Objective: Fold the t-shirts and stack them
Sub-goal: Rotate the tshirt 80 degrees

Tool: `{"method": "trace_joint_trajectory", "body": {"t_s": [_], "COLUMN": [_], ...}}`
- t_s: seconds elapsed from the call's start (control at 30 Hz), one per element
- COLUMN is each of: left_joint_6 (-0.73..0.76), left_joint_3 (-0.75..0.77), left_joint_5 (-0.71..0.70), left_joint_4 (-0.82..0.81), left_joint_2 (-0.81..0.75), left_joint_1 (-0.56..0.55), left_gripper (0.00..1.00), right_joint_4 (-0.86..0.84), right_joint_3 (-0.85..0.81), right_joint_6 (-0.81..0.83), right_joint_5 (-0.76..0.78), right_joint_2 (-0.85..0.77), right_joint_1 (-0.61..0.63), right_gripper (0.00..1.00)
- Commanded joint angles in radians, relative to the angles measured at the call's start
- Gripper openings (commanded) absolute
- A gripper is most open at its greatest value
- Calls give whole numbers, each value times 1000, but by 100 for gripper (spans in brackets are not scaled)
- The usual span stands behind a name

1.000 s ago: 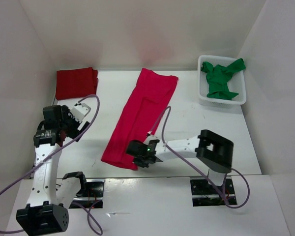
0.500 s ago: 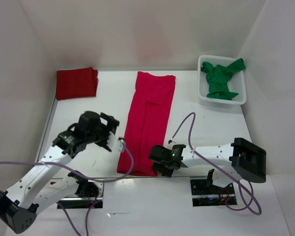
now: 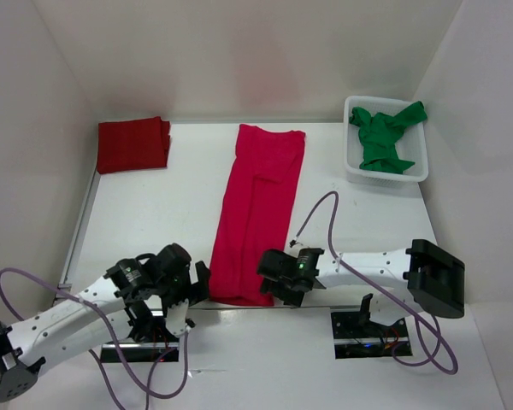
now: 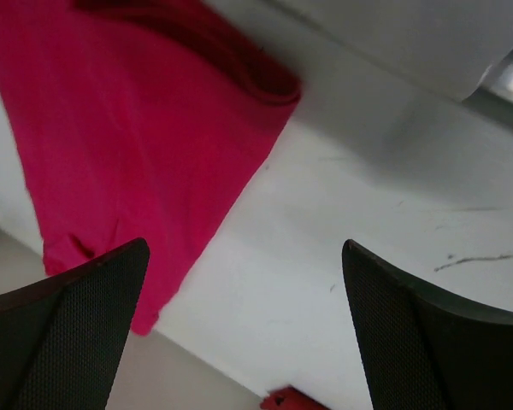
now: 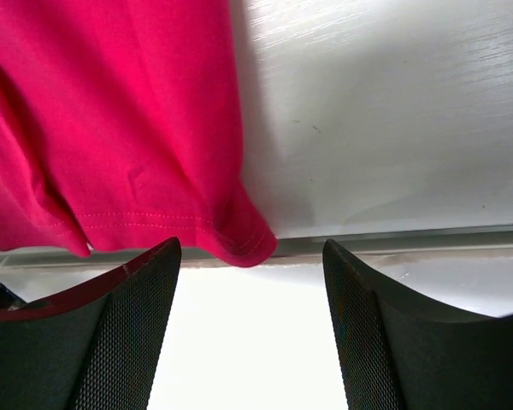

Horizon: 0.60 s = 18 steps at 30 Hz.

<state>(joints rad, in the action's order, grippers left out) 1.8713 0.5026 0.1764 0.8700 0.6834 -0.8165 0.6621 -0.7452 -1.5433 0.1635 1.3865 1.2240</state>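
The smooth white table (image 3: 154, 222) carries the crimson shirt (image 3: 258, 209), soft cloth folded into a long narrow strip with a stitched hem at its near end. Left of its far end lies the dark red shirt (image 3: 133, 145), folded flat and square, and to the right the green shirt (image 3: 383, 137) lies crumpled in a rectangular white basket (image 3: 386, 176). The left gripper (image 3: 197, 286) is just off the strip's near left corner and the right gripper (image 5: 252, 333) is at its near right corner, both with textured black fingers spread apart and holding nothing.

White basket (image 3: 356, 170) on white table (image 3: 154, 213)
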Motion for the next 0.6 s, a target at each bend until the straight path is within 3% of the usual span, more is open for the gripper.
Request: {"method": "trace_joint_trajectory", "body": {"t_s": [0.0, 0.1, 0.3, 0.37, 0.4, 0.5, 0.57], "left_joint_6": [89, 98, 112, 112, 112, 112, 112], "left_joint_3": [-58, -84, -53, -18, -4, 19, 19], "left_joint_5": [35, 35, 12, 12, 12, 12, 3], "left_joint_4": [-45, -143, -250, -273, -264, -253, -253], "left_joint_2": [60, 126, 373, 438, 477, 511, 512], "left_joint_1": [-55, -75, -89, -98, -108, -108, -121], "left_gripper": [100, 100, 88, 83, 79, 68, 60], "right_joint_4": [-21, -21, -32, 10, 10, 19, 19], "right_joint_3": [-11, -11, -22, -32, -33, 9, 50], "right_joint_6": [9, 9, 28, 28, 28, 18, 8], "right_joint_5": [-2, -2, -21, -30, -41, -41, -41], "right_joint_2": [-29, -29, 51, 83, 94, 45, -22], "right_joint_1": [-6, -6, -24, -24, -24, -50, -72], "right_gripper": [73, 73, 71, 59, 46, 24, 21]}}
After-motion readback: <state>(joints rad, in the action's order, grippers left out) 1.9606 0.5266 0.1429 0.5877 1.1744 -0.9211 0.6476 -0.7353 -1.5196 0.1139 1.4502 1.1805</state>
